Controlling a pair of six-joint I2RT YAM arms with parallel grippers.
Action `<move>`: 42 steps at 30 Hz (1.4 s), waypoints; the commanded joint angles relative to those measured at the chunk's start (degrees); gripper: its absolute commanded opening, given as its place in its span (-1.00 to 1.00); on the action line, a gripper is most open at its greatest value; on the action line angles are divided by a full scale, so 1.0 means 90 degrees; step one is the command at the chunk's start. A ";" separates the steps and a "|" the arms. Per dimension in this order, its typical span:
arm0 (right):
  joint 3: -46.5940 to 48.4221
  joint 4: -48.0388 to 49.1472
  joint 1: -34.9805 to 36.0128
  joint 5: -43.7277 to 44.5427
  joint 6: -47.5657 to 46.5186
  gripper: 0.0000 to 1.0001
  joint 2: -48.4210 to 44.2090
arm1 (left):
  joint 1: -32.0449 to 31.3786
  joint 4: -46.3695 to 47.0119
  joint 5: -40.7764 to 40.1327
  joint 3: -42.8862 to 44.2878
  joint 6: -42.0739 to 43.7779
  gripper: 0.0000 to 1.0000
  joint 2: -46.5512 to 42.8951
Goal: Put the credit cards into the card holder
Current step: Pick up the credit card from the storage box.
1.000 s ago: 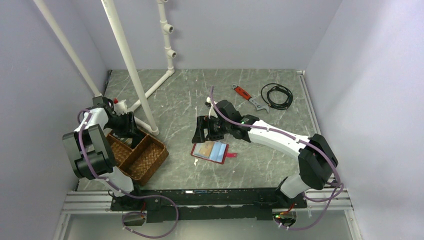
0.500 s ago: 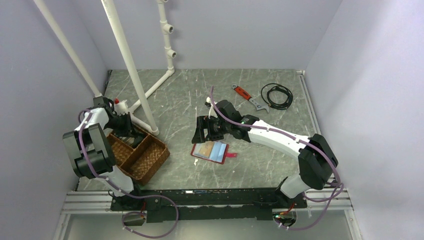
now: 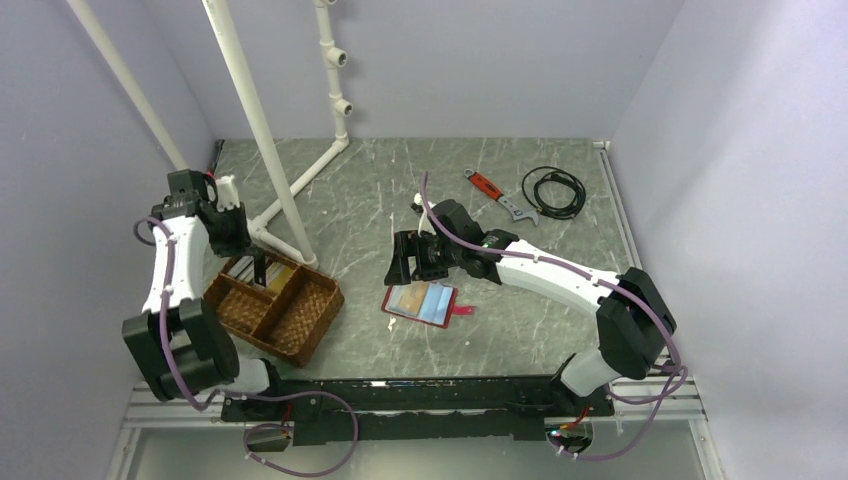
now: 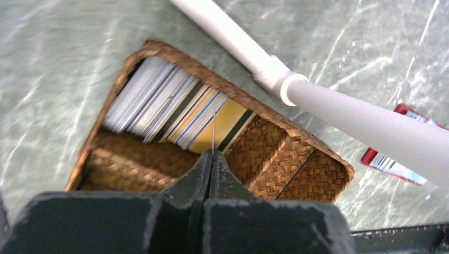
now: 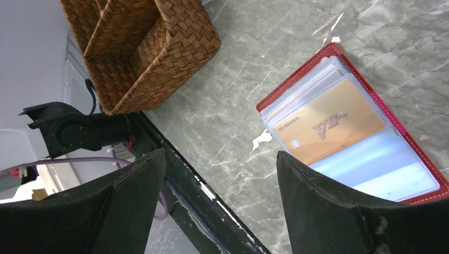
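In the left wrist view my left gripper (image 4: 213, 154) is shut on a single credit card (image 4: 213, 127), seen edge-on as a thin line above the tray. Below it a fanned stack of credit cards (image 4: 174, 108), white, striped and yellow, lies in the tray's far compartment. The red card holder (image 3: 425, 303) lies open on the table's middle, with a gold card (image 5: 331, 127) and a light blue one (image 5: 381, 169) in its clear sleeves. My right gripper (image 5: 219, 154) hangs open just above the holder's left edge, holding nothing.
The brown wicker divided tray (image 3: 300, 320) sits at the near left. A white pipe frame (image 3: 265, 130) stands behind it, one pipe running close behind the tray. A red-handled wrench (image 3: 495, 192) and a coiled black cable (image 3: 553, 190) lie at the back right.
My left gripper has shut on a card and risen out of the tray, the arm swinging up and back. The right arm has not moved.
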 commanded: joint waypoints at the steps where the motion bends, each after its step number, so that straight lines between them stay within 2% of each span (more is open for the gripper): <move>1: -0.0040 0.0117 -0.0037 0.0200 -0.0090 0.57 -0.0187 | -0.0026 -0.0712 -0.1570 0.0502 -0.1079 -1.00 -0.0686; 6: 0.0028 -0.0030 -0.0032 0.0496 -0.0198 0.57 -0.0189 | -0.0026 -0.1922 -0.2531 0.1376 -0.2479 -1.00 -0.1180; 7: 0.0060 -0.0103 -0.0032 0.0630 -0.0273 0.57 -0.0206 | -0.0026 -0.2154 -0.2312 0.1514 -0.2600 -1.00 -0.1313; 9: 0.0117 -0.0174 -0.0036 0.0574 -0.0605 0.58 -0.0284 | -0.0039 -0.2314 -0.1199 0.1486 -0.2505 -1.00 -0.1701; 12: -0.0091 0.0155 -0.0039 -0.0385 -0.1305 0.62 -0.0584 | -0.0489 -0.1887 -0.0018 0.0912 -0.2817 -1.00 -0.2705; 15: -0.0608 0.1312 -0.0037 -0.1554 -0.1146 0.76 -0.0989 | -0.0771 -0.1437 0.0838 0.0401 -0.2957 -1.00 -0.3410; 18: -0.0651 0.2434 -0.0016 -0.2276 -0.0562 0.79 -0.0865 | -0.1307 -0.1688 0.1302 0.0501 -0.2746 -1.00 -0.3514; 20: -0.0788 0.3508 0.0036 -0.2607 0.0196 0.80 -0.0687 | -0.1643 -0.1833 0.1295 0.0695 -0.2779 -1.00 -0.3634; 24: -0.1055 0.5631 0.0336 -0.2677 0.1649 0.83 -0.0228 | -0.2094 -0.1553 0.1771 0.0739 -0.3004 -1.00 -0.3953; 28: -0.1195 0.7122 0.0494 -0.2524 0.2775 0.80 0.0210 | -0.2126 -0.0287 0.2791 0.0117 -0.3787 -1.00 -0.4196; 30: -0.1264 0.7751 0.0509 -0.2521 0.3302 0.75 0.0407 | -0.2125 0.0268 0.3087 -0.0149 -0.4172 -1.00 -0.4245; 35: -0.1524 0.8885 0.0510 -0.2536 0.4016 0.58 0.0635 | -0.2299 0.0679 0.3144 -0.0324 -0.4303 -1.00 -0.4214; 42: -0.1589 0.9731 0.0510 -0.2582 0.4574 -0.12 0.0887 | -0.2300 0.0986 0.3316 -0.0531 -0.4406 -1.00 -0.4200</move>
